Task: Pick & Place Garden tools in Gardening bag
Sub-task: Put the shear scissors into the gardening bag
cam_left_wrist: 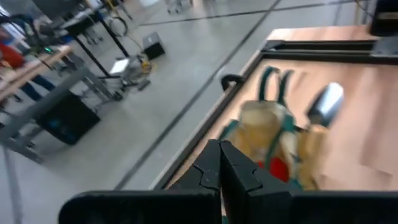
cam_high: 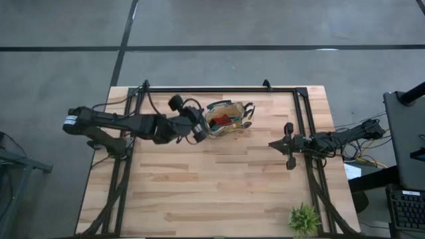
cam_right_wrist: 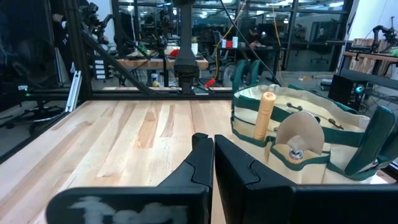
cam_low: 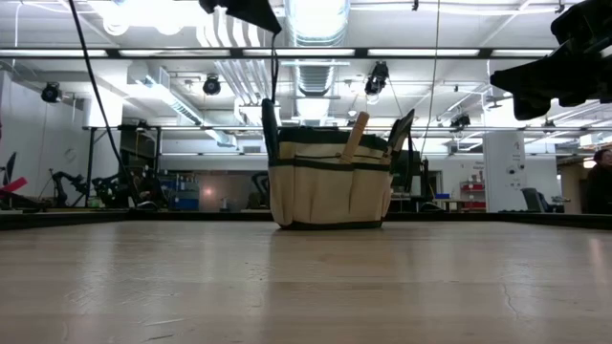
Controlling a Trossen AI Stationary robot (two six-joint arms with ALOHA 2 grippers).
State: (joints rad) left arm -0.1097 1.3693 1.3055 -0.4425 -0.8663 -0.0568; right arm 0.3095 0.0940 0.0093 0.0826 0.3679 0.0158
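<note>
Upright oval fabric gardening bag (cam_high: 227, 119), wooden-handled trowels (cam_right_wrist: 267, 116)

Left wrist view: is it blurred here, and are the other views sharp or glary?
Left wrist view: motion-smeared, the gardening bag soft. Right wrist view: sharp on the bag and the trowel. Low view: ceiling lights blow out, bag backlit. High view: even light.
</note>
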